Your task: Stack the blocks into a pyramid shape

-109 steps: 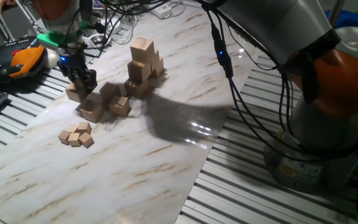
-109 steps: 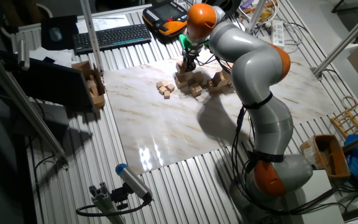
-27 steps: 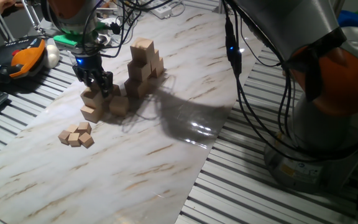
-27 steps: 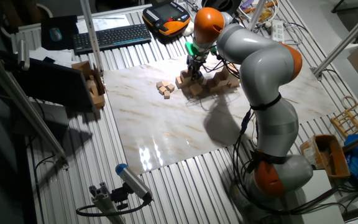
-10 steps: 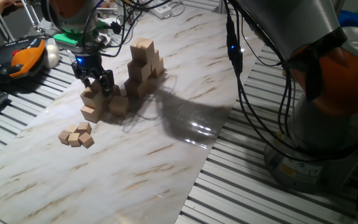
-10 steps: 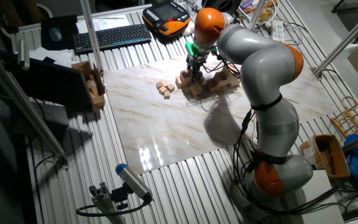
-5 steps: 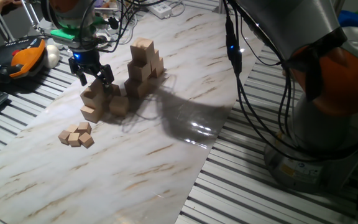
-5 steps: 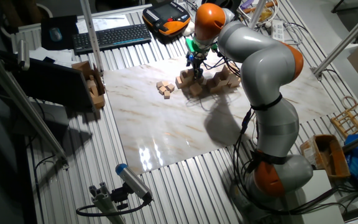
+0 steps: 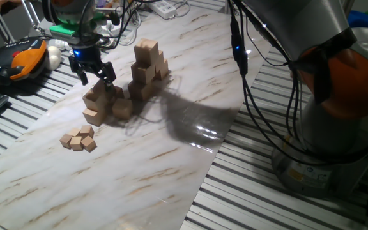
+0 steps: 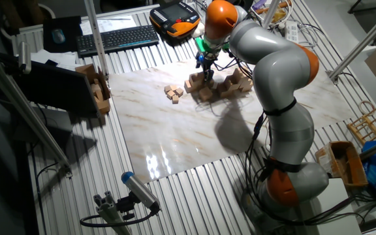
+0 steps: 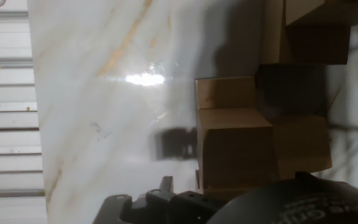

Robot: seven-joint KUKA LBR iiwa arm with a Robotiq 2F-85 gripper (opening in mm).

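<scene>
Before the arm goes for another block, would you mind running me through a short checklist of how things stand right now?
1. End effector empty and open: ok, the fingers are spread with nothing between them.
2. End effector clear of the small stack: ok, it hangs just above the top block.
3. Small stack settled: ok, one block sits on others, upright.
4. Tall stack standing: ok, several tiers up, next to the small stack.
5. Loose block free to pick: ok, one lies beside the small stack.
6. Small cubes out of the way: ok, clustered apart on the marble board.
</scene>
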